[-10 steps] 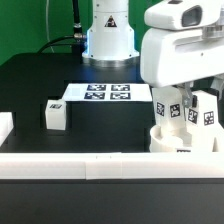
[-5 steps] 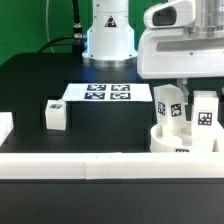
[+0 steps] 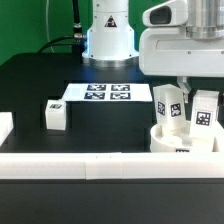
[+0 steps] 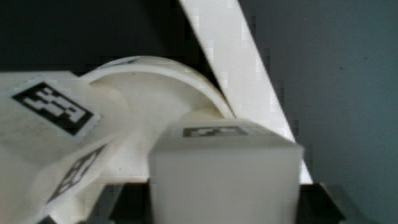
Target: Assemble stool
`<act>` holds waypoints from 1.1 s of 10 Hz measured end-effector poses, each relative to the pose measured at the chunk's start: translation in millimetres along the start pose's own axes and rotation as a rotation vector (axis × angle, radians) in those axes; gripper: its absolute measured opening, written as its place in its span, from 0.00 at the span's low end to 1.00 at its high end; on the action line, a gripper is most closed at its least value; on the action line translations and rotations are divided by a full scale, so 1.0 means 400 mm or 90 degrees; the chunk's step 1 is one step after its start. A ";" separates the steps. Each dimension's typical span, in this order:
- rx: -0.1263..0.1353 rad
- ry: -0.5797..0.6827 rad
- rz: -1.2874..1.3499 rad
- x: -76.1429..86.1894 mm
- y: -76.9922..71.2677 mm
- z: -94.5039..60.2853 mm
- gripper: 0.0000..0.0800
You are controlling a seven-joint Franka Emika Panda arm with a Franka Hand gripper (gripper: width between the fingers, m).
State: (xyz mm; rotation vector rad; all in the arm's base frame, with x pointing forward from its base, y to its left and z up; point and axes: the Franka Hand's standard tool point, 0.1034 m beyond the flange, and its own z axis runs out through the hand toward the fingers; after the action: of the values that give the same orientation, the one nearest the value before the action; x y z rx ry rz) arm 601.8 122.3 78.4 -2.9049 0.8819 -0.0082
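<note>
your gripper (image 3: 202,90) is clenched on the top of an upright leg (image 3: 205,113) standing in the round seat (image 3: 178,141).

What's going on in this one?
The arm is putting a white stool together. One leg and another leg stand upright in the round seat at the exterior view's right. The gripper hangs just above them, apparently shut on the gripped leg that fills the wrist view; which of the two that is, I cannot tell. A third leg lies loose on the black table near the marker board, not yet fitted.
</note>
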 end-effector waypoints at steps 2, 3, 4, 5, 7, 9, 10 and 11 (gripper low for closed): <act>0.013 -0.002 0.134 -0.003 -0.004 0.001 0.42; 0.023 -0.009 0.221 -0.002 -0.005 0.001 0.42; 0.032 -0.016 0.302 -0.002 -0.007 0.001 0.42; 0.040 -0.021 0.356 -0.001 -0.009 0.001 0.42; 0.053 -0.031 0.457 -0.002 -0.013 0.002 0.42; 0.052 -0.034 0.524 -0.003 -0.015 0.002 0.42; 0.052 -0.037 0.569 -0.004 -0.016 0.002 0.42; 0.053 -0.040 0.607 -0.004 -0.017 0.002 0.42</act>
State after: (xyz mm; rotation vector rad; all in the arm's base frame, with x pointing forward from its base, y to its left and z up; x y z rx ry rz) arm 604.2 128.8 78.3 -2.1120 2.0577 0.1153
